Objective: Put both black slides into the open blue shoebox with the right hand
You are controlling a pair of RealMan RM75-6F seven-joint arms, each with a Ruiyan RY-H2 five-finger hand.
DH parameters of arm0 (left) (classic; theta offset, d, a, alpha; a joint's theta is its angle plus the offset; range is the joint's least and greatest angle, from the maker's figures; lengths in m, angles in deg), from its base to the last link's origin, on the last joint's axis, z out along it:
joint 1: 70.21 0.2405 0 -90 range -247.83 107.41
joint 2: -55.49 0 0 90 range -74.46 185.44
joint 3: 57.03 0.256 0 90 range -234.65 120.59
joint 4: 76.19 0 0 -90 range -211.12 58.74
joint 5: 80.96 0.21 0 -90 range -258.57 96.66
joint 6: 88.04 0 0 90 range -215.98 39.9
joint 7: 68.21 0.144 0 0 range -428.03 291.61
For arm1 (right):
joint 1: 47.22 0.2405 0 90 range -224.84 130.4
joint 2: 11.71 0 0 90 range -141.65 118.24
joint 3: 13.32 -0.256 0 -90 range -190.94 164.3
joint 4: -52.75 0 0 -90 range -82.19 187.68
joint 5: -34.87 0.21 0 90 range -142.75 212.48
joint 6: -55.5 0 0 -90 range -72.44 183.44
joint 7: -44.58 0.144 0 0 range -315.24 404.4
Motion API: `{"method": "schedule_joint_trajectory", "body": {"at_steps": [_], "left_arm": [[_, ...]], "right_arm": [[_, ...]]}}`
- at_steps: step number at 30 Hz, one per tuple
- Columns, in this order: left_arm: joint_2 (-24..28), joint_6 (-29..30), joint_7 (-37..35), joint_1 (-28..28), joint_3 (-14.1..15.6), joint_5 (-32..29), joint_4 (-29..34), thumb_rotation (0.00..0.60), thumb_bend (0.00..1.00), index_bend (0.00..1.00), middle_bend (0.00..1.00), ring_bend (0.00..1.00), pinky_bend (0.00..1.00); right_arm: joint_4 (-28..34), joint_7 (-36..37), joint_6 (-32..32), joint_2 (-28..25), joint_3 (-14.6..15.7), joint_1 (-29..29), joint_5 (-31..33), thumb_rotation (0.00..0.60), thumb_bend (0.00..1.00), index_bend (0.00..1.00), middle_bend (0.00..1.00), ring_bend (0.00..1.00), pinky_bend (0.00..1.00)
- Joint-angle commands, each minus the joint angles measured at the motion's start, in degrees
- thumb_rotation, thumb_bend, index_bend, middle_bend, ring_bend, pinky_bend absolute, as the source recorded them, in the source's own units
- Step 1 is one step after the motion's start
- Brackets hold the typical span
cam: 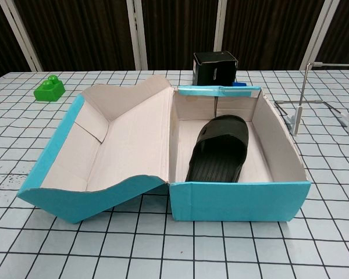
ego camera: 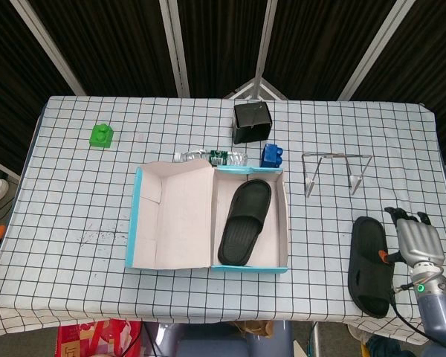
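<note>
The right hand (ego camera: 414, 239) is hanging at the desk's (ego camera: 97, 193) near right corner, back upward, fingers pointing away, just right of the second black slide (ego camera: 370, 264); whether it is touching or gripping that slide I cannot tell. That slide is lying lengthwise near-to-far on the desk, well apart from the blue shoebox (ego camera: 134, 223). The first slide (ego camera: 245, 221) is resting inside the box, tilted slightly, its long axis front to back.

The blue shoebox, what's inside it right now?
Inside the blue shoebox lies one black slide, sole down on the floor, toward the left side. The open lid holds nothing. The near wall hides the strip of floor just behind it in the chest view.
</note>
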State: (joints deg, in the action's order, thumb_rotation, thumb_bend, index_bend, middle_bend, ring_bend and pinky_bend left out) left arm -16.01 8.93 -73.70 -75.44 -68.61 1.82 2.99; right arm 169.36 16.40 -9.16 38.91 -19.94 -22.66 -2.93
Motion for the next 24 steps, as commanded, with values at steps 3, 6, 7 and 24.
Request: {"method": "schedule_joint_trajectory", "body": {"at_steps": [3,6,7,24], "left_arm": [[0.1,0.3,-0.1,0.2,-0.2,-0.2,0.0,0.600,0.21,0.07,0.00,0.00,0.07],[0.2,0.3,-0.4,0.3,-0.4,-0.5,0.0,0.600,0.21,0.07,0.00,0.00,0.07],[0.2,0.2,-0.5,0.3,-0.4,-0.5,0.0,0.600,0.21,0.07,0.00,0.00,0.07],[0.1,-0.1,0.1,0.2,-0.3,-0.4,0.1,0.600,0.21,0.07,0.00,0.00,0.07]], "right_arm": [[-4.0,5.6,-0.1,1.9,3.8,-4.7,-6.5,0.600,0.25,0.15,0.15,0.22,0.06],[-5.5,6.1,-0.9,3.1,5.0,-5.8,-8.7,0.600,0.25,0.15,0.14,0.21,0.06],[-5.9,6.1,-1.2,3.5,5.3,-6.1,-9.3,0.600,0.25,0.15,0.14,0.21,0.06],[-5.9,3.2,-2.1,5.6,10.3,-9.1,-13.8,0.600,0.25,0.15,0.14,0.20,0.06]]}}
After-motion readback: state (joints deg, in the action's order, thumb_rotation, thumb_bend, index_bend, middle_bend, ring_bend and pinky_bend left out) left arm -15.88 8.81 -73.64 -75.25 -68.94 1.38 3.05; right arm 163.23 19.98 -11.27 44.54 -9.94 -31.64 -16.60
